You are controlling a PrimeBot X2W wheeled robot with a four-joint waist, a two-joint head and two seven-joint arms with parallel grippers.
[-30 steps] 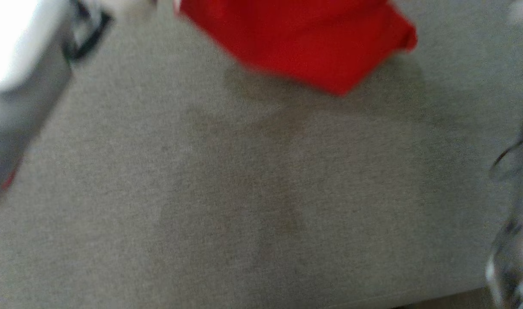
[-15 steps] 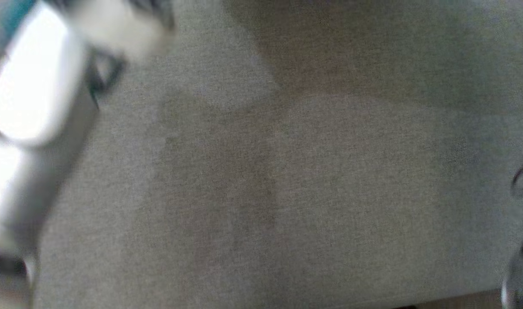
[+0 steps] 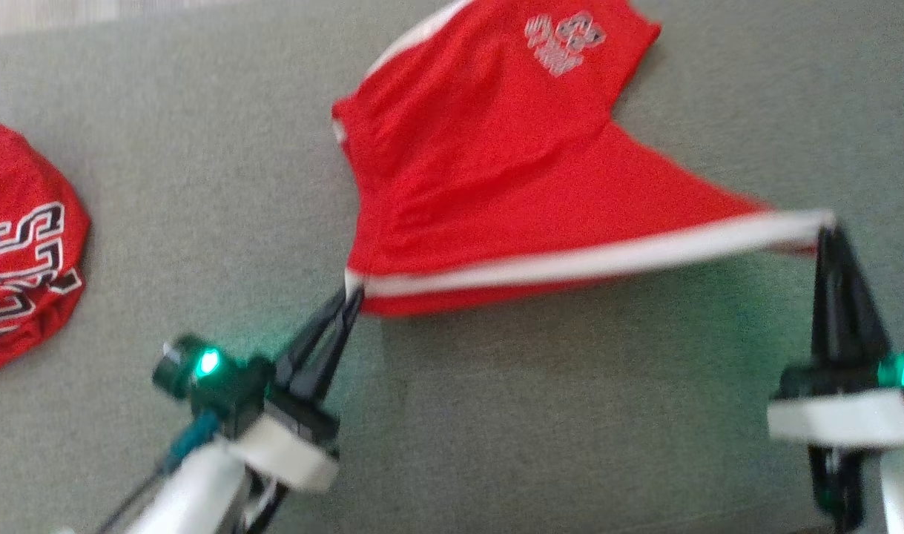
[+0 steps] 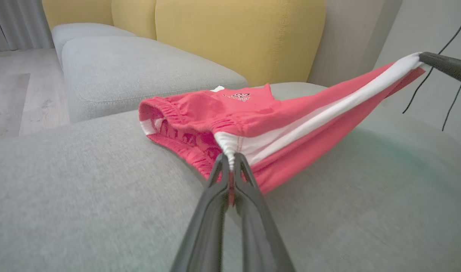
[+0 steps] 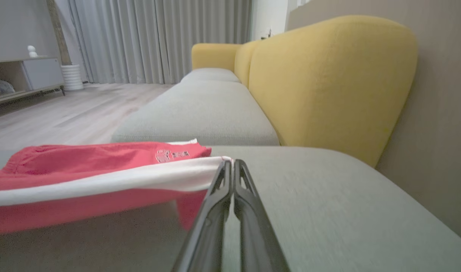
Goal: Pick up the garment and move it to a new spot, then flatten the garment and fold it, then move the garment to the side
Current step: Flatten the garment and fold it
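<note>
The garment (image 3: 496,163) is a pair of red shorts with a white side stripe and a small white logo, stretched over the grey sofa seat. My left gripper (image 3: 352,291) is shut on the near left corner of its striped edge (image 4: 230,156). My right gripper (image 3: 828,226) is shut on the other end of that stripe (image 5: 230,162), holding it lifted and taut. The far part of the garment (image 4: 200,109) rests on the cushion. In the left wrist view the right gripper's dark finger (image 4: 446,66) shows at the upper right.
A second red garment (image 3: 21,237) with black and white lettering lies at the left on the grey seat (image 3: 570,415). Yellow back cushions (image 5: 328,75) rise behind. Wooden floor (image 5: 64,109) and curtains lie beyond the sofa.
My arms have come down, so the head picture has changed from blurred grey cushion to both grippers holding the garment's striped edge.
</note>
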